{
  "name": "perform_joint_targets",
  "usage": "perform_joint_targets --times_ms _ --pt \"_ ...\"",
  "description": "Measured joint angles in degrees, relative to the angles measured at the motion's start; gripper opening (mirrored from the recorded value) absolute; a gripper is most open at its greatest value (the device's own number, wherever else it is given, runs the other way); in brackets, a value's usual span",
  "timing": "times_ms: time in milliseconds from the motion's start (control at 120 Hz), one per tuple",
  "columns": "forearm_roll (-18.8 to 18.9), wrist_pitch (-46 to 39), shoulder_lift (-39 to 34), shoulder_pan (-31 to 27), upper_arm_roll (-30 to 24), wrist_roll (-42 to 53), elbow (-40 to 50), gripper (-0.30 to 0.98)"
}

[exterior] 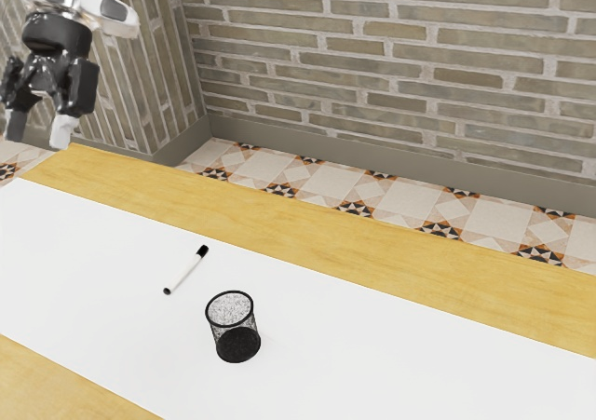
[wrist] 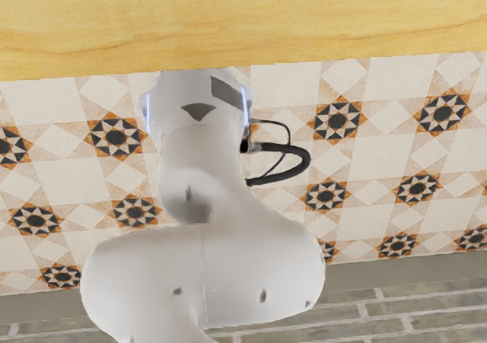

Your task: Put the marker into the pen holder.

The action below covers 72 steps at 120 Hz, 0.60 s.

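High at the exterior view's upper left is my gripper [exterior: 39,129], its two fingers apart with nothing between them. Well below it and toward the exterior view's right, the white marker [exterior: 186,272] with black ends lies on the white strip of the table. The black mesh pen holder [exterior: 233,331] stands upright beside the marker, a short gap away, closer to the exterior view's lower edge. No marker is seen inside the holder.
A white mat or strip [exterior: 391,355] covers the middle of the wooden table [exterior: 307,224]. Brick walls rise behind the patterned floor. In the wrist view, the arm's own white body [wrist: 202,259] stands over floor tiles beside the wooden table edge [wrist: 243,23].
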State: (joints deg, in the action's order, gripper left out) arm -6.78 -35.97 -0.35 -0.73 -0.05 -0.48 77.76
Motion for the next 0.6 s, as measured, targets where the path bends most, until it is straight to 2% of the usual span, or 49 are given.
perform_joint_targets --times_ms 58,167,250,375,600 --pt "-0.49 -10.69 -0.07 -0.20 -0.25 -0.22 5.30 0.69" --pt "0.49 -24.05 1.77 0.26 -0.06 -0.60 7.68 0.69" --pt "1.79 -31.66 5.88 -0.31 0.02 -0.74 8.26 0.68" --pt "2.55 -41.59 13.12 -7.48 0.00 -0.34 11.60 0.69" --pt "1.97 -59.08 16.69 -9.75 -0.03 0.18 27.18 0.69"
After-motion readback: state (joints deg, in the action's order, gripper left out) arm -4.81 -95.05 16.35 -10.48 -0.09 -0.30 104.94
